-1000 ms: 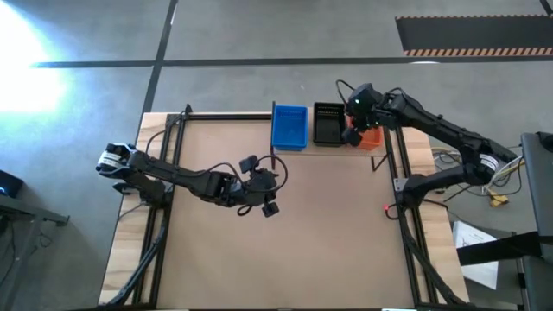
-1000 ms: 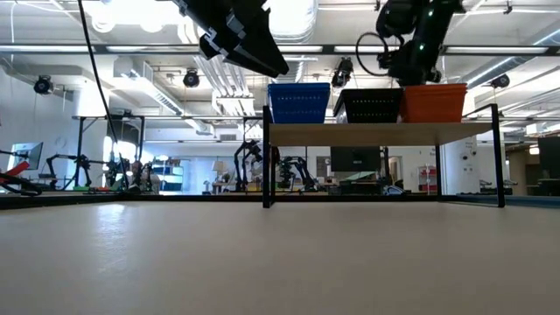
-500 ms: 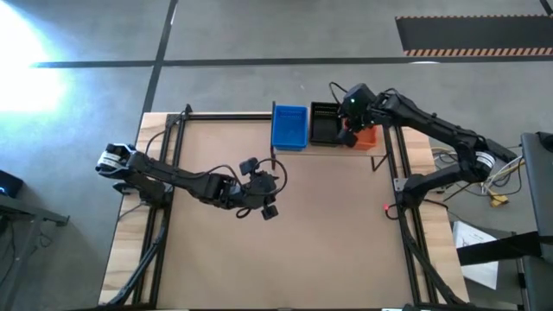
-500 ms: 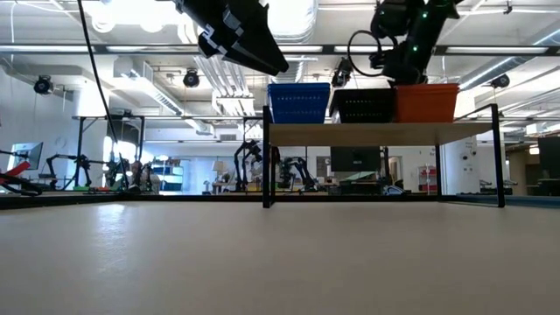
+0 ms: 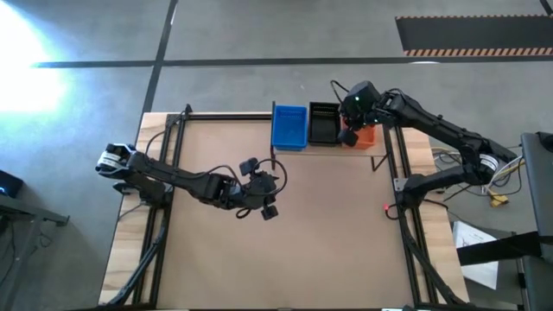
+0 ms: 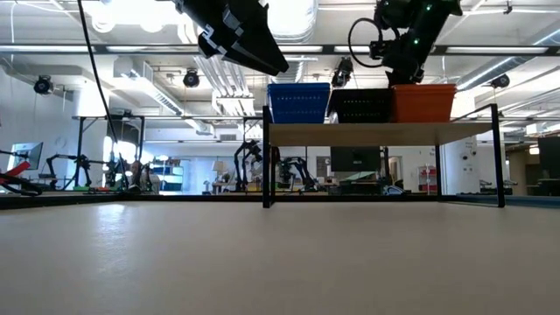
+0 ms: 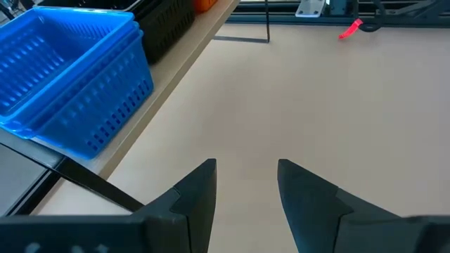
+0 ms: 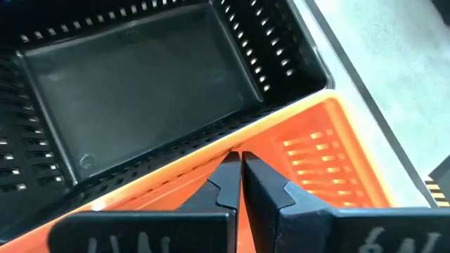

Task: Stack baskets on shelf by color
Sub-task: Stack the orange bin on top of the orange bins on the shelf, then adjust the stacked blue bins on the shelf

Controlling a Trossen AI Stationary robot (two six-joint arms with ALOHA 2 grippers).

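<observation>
Right gripper (image 8: 240, 176) is shut and pushing the left wall of the orange basket (image 8: 330, 158), which sits at the right end of the shelf (image 6: 376, 132), touching the black basket (image 8: 140, 91). Blue basket stack (image 5: 289, 126) sits left of that. Left gripper (image 7: 245, 193) hangs spread over mid-table (image 5: 328, 233).

Open tabletop (image 5: 302, 225) before basket-crowded shelf (image 6: 376, 133)
</observation>
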